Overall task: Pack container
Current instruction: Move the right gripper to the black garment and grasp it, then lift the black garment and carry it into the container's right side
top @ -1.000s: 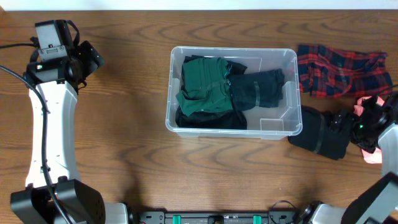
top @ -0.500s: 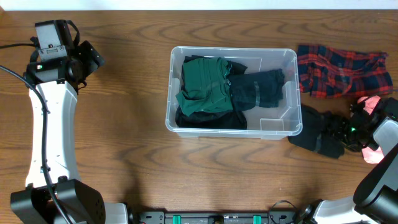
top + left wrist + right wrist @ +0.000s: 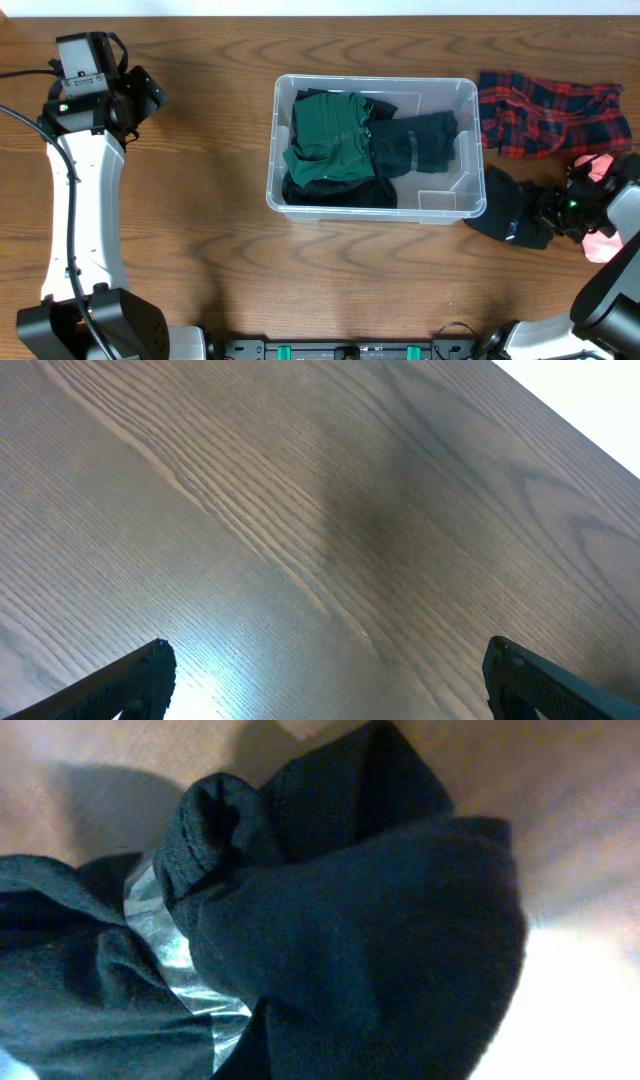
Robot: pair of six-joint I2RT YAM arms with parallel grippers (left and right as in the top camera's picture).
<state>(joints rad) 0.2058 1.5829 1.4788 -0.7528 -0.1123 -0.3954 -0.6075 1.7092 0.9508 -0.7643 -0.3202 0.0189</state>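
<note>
Left gripper (image 3: 330, 675) hangs spread wide by the left edge of the table (image 3: 200, 250), the container (image 3: 440, 200) sits mid-table, and near the right edge the right gripper (image 3: 548, 212) pinches a black garment (image 3: 503, 215), which should be lifted clear of the rim (image 3: 478, 150) before crossing.

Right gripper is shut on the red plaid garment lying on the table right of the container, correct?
No. The right gripper is shut on the black garment, not the red plaid garment; the overhead view shows it. That black garment does lie on the table right of the container.
</note>
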